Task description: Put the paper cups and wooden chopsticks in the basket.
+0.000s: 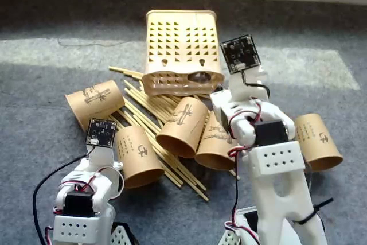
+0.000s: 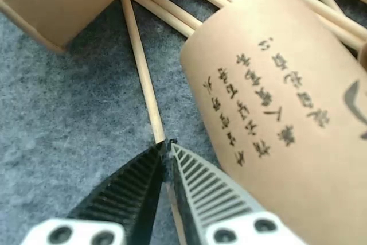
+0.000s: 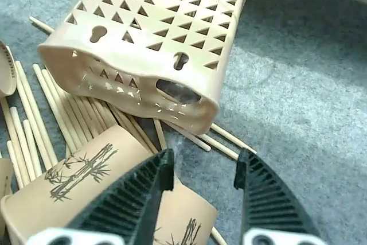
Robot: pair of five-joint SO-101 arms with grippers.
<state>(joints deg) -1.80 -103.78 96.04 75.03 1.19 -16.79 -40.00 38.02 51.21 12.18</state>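
**Wooden chopsticks, paper cups all outside basket**

Barely begun, by my judgement: nothing loaded, everything left. Left gripper clenched on nothing at one chopstick, just beside a cup. Five tan cups, ink-printed, lie sideways on the carpet, four over or beside the fanned pale sticks, one apart to the right. Cream perforated basket tipped over toward the far edge. Right gripper half open, holding nothing, above cups at its mouth.

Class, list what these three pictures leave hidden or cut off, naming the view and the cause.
1. High view: the chopsticks can't be counted; cups lie over the pile.
2. High view: the right arm covers part of a cup.
3. Left wrist view: the near cup is cut by the edge.
4. Right wrist view: a glint in the basket's mouth is unidentifiable.
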